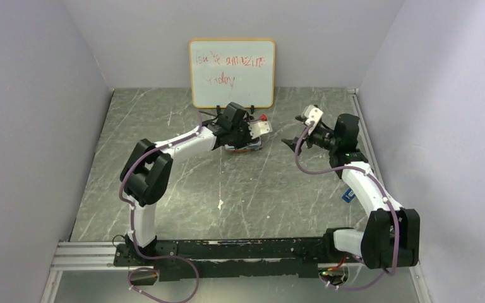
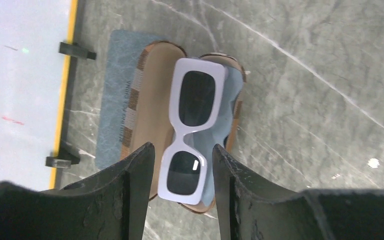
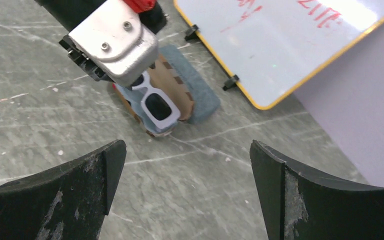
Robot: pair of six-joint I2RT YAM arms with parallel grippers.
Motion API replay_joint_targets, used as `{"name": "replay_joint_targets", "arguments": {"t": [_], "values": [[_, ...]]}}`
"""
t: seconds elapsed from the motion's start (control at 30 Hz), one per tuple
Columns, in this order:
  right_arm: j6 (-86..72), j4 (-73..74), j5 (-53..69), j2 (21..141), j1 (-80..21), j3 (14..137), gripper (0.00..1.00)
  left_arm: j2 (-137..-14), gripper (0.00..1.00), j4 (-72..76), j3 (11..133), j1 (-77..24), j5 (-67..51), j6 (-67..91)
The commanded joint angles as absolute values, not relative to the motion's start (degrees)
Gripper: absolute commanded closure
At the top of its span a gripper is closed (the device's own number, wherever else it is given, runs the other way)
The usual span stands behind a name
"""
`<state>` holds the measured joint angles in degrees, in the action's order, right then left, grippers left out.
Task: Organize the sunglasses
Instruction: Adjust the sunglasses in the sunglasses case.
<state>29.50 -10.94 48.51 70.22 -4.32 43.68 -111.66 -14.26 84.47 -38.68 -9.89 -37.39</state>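
Whiteboard (image 2: 20,75): one, far left in left wrist view. Grey-blue flat pad (image 2: 112,90): one, beside it, under plaid case (image 2: 152,95). Plaid case: one, lying open. Light-blue cloth (image 2: 230,95): one, in case. White sunglasses (image 2: 182,137): one pair, dark lenses, on cloth in case. Left gripper (image 2: 183,145): roughly half open, fingers either side of near lens; contact not discernible. Right gripper (image 3: 187,145): spread wide, empty, above marble table (image 3: 230,190), well apart from case.
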Motion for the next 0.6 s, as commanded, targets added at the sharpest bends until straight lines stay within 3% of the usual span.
{"name": "replay_joint_targets", "arguments": {"t": [0.0,0.57], "values": [[26.30,-14.12,53.56,67.44,-0.35,42.84,0.01,-113.34,0.49,-8.82,84.64,-39.57,-3.87,-39.01],[23.71,-15.55,56.29,66.01,2.29,42.23,0.01,-118.25,0.50,-10.02,86.71,-40.38,-0.09,-41.19]]}}
